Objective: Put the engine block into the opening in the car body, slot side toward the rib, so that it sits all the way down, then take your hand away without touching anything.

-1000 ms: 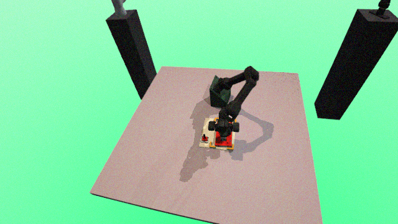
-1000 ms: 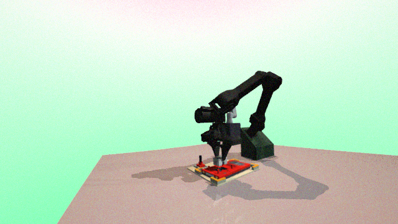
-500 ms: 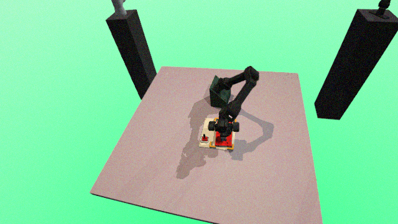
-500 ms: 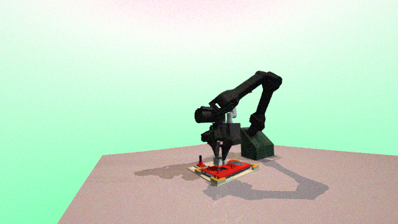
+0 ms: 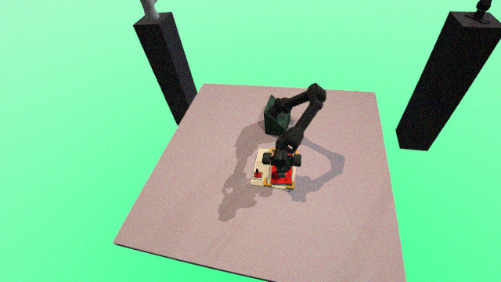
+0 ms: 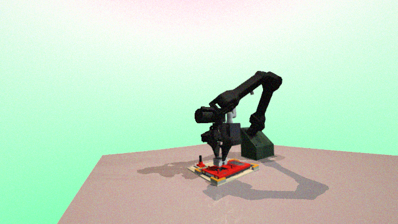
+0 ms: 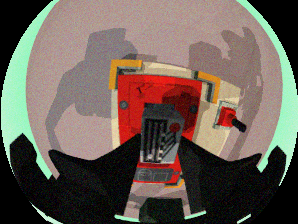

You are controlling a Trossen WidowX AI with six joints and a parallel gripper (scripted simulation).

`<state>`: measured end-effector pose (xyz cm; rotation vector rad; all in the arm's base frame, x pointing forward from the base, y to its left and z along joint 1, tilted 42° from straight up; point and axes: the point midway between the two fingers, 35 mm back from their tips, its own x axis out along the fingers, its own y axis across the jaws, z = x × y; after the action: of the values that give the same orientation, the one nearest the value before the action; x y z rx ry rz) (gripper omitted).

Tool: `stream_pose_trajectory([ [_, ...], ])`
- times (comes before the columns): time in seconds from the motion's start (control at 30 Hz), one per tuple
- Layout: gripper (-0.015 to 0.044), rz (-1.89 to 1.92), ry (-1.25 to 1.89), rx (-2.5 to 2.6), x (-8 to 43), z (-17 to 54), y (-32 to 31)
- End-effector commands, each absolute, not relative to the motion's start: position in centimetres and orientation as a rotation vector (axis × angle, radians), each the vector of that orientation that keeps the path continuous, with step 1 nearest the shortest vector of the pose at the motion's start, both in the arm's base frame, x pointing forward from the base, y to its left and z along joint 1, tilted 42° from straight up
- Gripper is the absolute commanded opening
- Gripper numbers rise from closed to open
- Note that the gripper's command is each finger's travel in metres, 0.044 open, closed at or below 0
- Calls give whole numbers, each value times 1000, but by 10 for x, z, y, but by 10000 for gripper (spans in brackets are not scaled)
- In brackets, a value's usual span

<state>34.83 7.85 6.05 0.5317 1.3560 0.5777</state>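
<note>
The red car body [image 5: 289, 179] [image 6: 237, 169] [image 7: 131, 92] lies flat on the cream base plate [image 5: 260, 160] [image 7: 206, 140], between orange corner pieces. My gripper [image 5: 281, 173] [image 6: 221, 158] [image 7: 159, 139] points down over the car body, shut on the grey engine block [image 6: 218, 162] [image 7: 160, 132]. The block is upright, with its striped top and red round spot facing the wrist camera. In the exterior view it stands mostly proud of the car's top, at the opening. The block covers the opening in the wrist view. Whether its lower end is inside, and where the rib is, I cannot tell.
A red piece with a black upright stick [image 5: 257, 175] [image 6: 200, 163] [image 7: 227, 117] stands on the base plate beside the car body. Short pegs rise from the car body. The arm's dark green base [image 5: 277, 122] [image 6: 258, 146] is behind. Two dark pillars [image 5: 166, 66] [image 5: 442, 78] stand beyond the table.
</note>
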Motion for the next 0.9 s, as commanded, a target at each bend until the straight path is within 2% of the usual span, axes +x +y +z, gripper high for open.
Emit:
stream_pose_trajectory([
  [0.0,159,588,1352,525,348,60,80],
  [0.87,159,585,1354,530,349,56,83],
])
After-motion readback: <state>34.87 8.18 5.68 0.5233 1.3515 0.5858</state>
